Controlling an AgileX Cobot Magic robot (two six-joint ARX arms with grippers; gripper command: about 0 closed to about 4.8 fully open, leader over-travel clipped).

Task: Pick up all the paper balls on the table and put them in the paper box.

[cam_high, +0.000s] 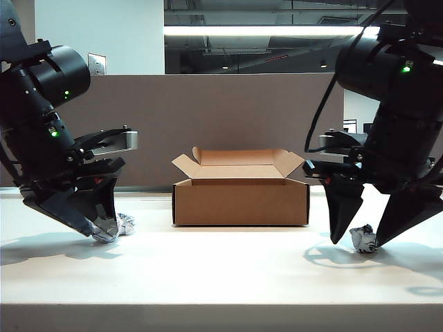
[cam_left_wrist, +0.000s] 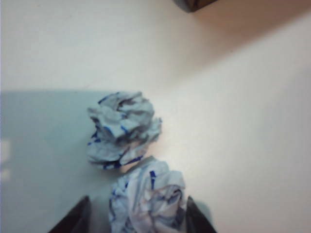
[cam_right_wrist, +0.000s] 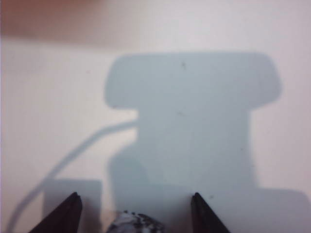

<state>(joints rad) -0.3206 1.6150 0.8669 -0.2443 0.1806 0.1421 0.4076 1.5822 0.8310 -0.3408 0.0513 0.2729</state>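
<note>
The brown paper box [cam_high: 239, 200] stands at the middle of the white table [cam_high: 221, 277], flaps up. On the left lie two paper balls side by side. My left gripper [cam_high: 100, 225] is down at the table, open around the nearer paper ball [cam_left_wrist: 148, 199]; one finger [cam_left_wrist: 197, 218] is at its side and a gap shows by the other. The second ball [cam_left_wrist: 124, 128] lies just beyond the first. On the right, my right gripper [cam_high: 358, 242] stands open, fingertips on the table either side of a third paper ball [cam_high: 363, 238], whose top [cam_right_wrist: 136, 224] shows with gaps on both sides.
A grey-brown partition panel [cam_high: 228, 104] runs behind the table. The table's front edge [cam_high: 221, 304] is close to the camera. Both arms cast shadows on the tabletop beside the box.
</note>
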